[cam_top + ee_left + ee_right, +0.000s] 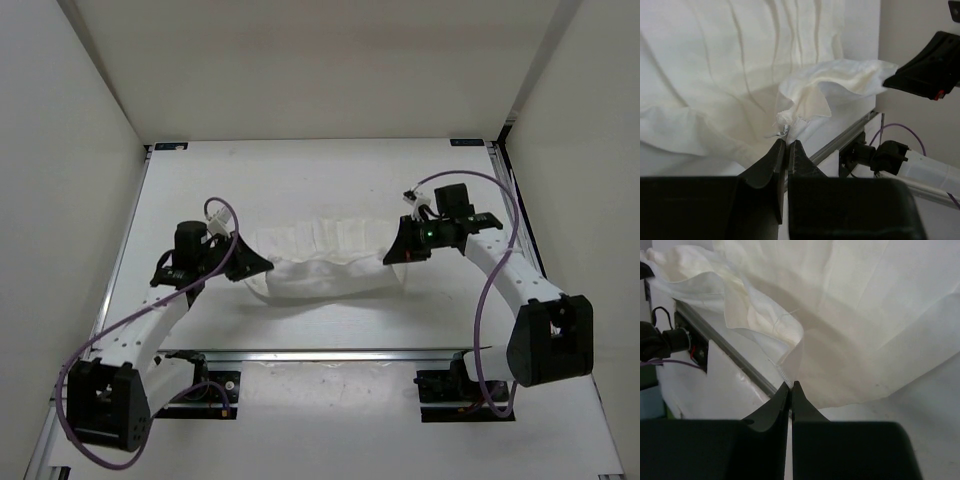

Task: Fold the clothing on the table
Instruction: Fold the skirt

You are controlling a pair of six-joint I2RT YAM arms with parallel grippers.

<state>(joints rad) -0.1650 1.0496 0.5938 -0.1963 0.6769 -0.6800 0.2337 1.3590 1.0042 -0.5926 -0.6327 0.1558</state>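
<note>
While left gripper (786,142) and right gripper (791,385) are pinching opposite ends of the white garment (320,268), the fold is probably beginning; next needs an even carry.

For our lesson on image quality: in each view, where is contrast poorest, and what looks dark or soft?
Top view: white cloth barely separates from the white table, only a faint shadow outlines it. Left wrist view: left gripper is a dark, soft silhouette. Right wrist view: right gripper likewise, cloth folds shadowed.

Thin white clothing (325,262), creased and crinkled, stretches in a bunched left-to-right band over the middle of the matte white bench (330,180), with both ends lifted.
</note>
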